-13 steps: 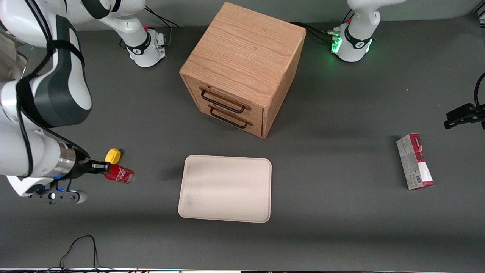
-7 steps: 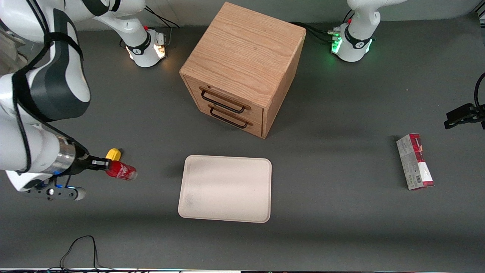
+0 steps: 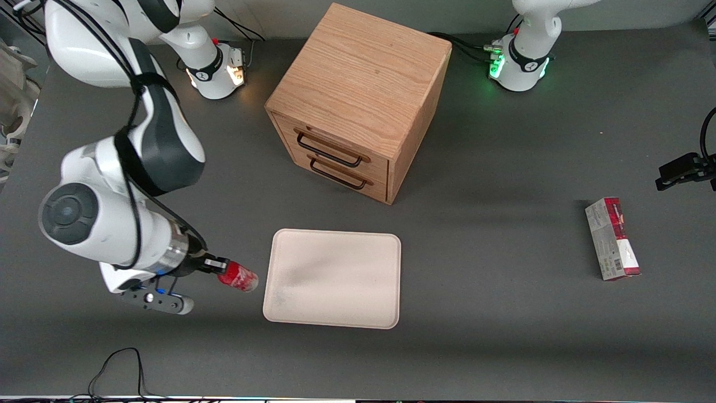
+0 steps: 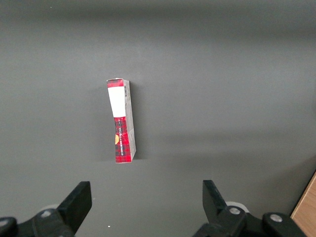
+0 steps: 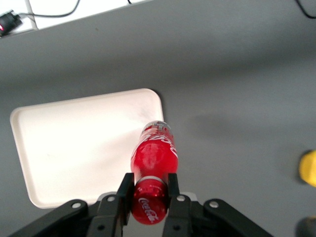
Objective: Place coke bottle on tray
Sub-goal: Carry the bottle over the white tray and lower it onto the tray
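Carried from beside the yellow lump [image 5: 309, 169] toward the tray [image 3: 335, 280], the coke bottle [image 3: 239, 276] is now held just short of its rim, clamped near the cap by the tool [image 3: 215, 264] for setting down.

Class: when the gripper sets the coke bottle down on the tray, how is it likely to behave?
The coke bottle, clamped near its cap by the gripper, looks round and glossy, so it would probably roll if laid sideways. The tray has a low rim that might stop it.
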`<action>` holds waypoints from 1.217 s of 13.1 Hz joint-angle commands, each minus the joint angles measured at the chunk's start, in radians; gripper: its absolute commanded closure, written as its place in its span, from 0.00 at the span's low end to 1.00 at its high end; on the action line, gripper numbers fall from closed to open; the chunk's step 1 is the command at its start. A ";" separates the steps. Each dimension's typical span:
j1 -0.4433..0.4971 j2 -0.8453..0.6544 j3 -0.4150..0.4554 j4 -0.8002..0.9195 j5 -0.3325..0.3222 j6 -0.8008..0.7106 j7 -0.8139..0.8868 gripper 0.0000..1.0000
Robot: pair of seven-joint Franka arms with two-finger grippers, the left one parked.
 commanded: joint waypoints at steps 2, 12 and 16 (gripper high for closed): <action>0.025 0.057 -0.006 0.019 -0.015 0.119 0.044 1.00; 0.060 0.172 -0.009 0.017 -0.091 0.213 0.059 1.00; 0.079 0.186 -0.009 0.010 -0.097 0.215 0.065 1.00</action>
